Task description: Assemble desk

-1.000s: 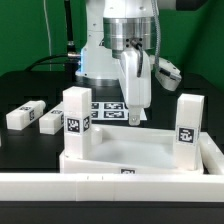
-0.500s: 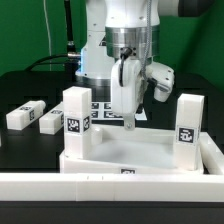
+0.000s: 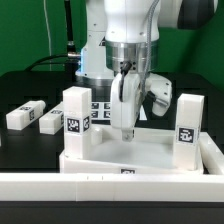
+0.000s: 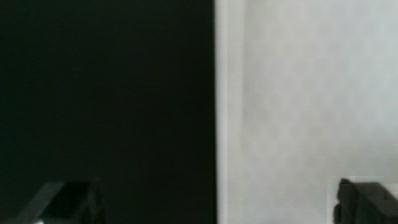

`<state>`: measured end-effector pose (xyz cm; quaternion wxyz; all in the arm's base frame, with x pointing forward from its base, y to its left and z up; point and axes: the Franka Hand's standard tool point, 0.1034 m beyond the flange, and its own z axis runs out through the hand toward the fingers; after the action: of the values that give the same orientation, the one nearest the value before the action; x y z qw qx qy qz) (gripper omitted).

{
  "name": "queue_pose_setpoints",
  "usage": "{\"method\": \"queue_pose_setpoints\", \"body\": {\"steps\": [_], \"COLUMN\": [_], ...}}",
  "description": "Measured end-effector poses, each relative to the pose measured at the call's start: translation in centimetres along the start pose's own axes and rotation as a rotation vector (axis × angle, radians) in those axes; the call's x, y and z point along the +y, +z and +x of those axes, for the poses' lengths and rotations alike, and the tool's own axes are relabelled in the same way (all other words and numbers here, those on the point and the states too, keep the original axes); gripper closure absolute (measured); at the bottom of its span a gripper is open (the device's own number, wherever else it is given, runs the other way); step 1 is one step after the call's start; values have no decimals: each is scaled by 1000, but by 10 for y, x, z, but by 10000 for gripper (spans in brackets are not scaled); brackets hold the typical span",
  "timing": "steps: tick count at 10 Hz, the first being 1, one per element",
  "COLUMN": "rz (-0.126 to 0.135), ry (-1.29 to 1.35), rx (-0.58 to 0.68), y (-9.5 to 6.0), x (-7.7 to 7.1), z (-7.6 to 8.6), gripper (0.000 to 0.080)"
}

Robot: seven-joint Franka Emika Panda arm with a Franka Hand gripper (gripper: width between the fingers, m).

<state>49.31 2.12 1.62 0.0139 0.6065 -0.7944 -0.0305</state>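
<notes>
Exterior view: we see the tool [image 3: 127, 130] pointing straight down over the rear part of the desk panel [image 3: 140, 153]. We cannot tell whether its tips touch the panel. The panel lies flat on the black surface [image 3: 30, 142], just behind the long white rail [image 3: 100, 187]. 2 legs stand upright on the panel, 1 [image 3: 75, 122] at the exterior view's left end and 1 [image 3: 187, 120] at the right end, each showing a square tag. 2 more legs [image 3: 24, 115] [image 3: 52, 120] lie flat on the surface at the exterior view's left, side by side and apart from the panel. The marker board [image 3: 104, 110] lies behind the panel, beside the tool.

Wrist view: the tool [image 4: 214, 205] is spread wide, 1 dark fingertip [image 4: 63, 205] in each lower corner, with nothing held between them. Beneath it, a straight edge divides the white panel [image 4: 311, 100] from the black surface [image 4: 107, 100].
</notes>
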Motion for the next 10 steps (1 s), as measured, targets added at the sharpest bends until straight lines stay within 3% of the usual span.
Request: {"method": "queue_pose_setpoints", "body": {"steps": [1, 4, 6, 7, 8, 9, 10], "rz": [-8, -10, -11, -11, -10, 8, 8], "ry": [-7, -15, -16, -17, -17, -17, -17], "rx": [11, 14, 14, 14, 14, 15, 15], "y": [8, 9, 10, 10, 10, 8, 8], "x": [0, 2, 2, 2, 2, -2, -2], "z": [0, -2, -2, -2, -2, -2, -2], "gripper": [150, 162, 510, 510, 683, 731, 731]}}
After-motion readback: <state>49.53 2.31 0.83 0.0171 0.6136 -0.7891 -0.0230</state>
